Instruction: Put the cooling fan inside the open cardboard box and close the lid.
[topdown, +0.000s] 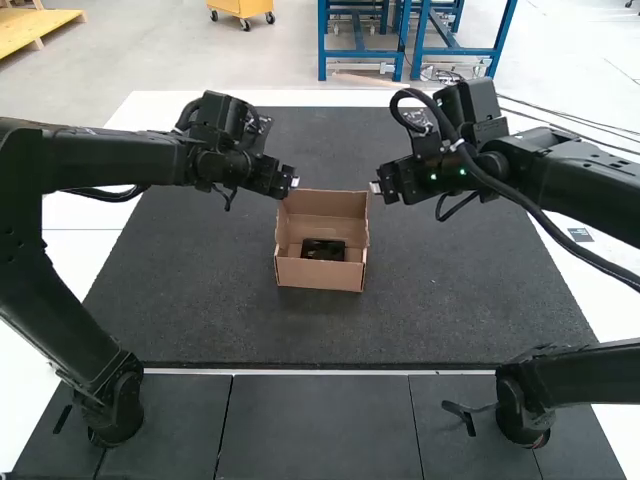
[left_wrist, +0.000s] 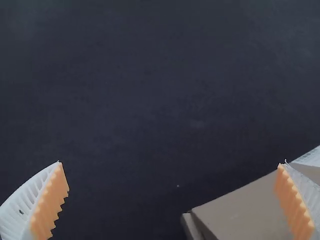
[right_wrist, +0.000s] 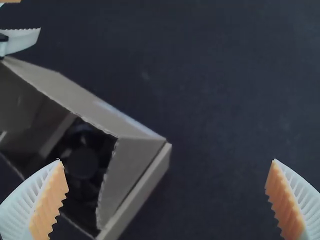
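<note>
Beyond the dark panels nearest the lens, the black mat (topdown: 180, 300) is the working surface. The cardboard box (topdown: 320, 272) sits at its centre, open at the top.

1. Box: judge it light, thin-walled and easy to crush. It will likely slide on the mat if you push it from one side only. Its rear flap (topdown: 322, 205) stands upright along the 12 o'clock edge. Press that flap near its free top edge, not at the crease, and brace the front wall at 6 o'clock.
2. Cooling fan (topdown: 323, 247): it is already lying flat on the box floor. It looks like rigid plastic, light, and needs no further hold.
3. Left gripper (topdown: 290, 181): it hangs at 10 o'clock of the box, fingers spread wide and empty, one pad just beside a box corner. You cannot tell whether it is in contact.
4. Right gripper (topdown: 378, 188): it hangs at 2 o'clock, likewise spread and empty.

Obstructions: none on the mat near the box. The two grippers flank one flap, so you should watch for a clash. A small dark tag (topdown: 578, 236) lies well apart at 3 o'clock.
</note>
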